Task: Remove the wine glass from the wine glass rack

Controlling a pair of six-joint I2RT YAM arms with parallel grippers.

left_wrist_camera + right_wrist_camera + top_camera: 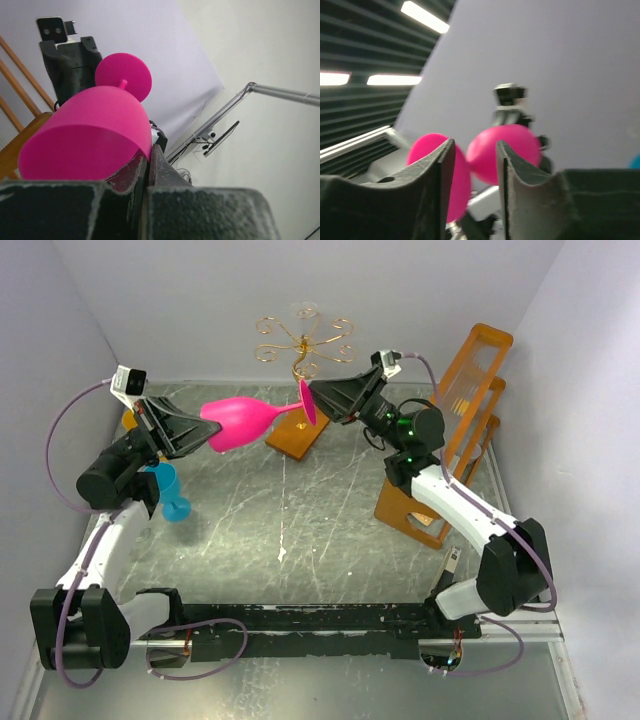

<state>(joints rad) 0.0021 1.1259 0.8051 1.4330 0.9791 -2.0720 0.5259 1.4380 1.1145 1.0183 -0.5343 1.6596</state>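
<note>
One wine glass [245, 420] | midair, just near of wine glass rack [300, 340] | axis level, bowl left, foot right | left gripper [208, 432] clenched on bowl rim | right gripper [312, 396] released, at foot

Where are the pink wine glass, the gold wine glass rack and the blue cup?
wine glass [240, 423]: top view, on its bowl.
wine glass rack [293, 437]: top view, on its orange base.
blue cup [168, 483]: top view, on its bowl.

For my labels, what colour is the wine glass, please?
The wine glass is hot pink; top external view.
</note>
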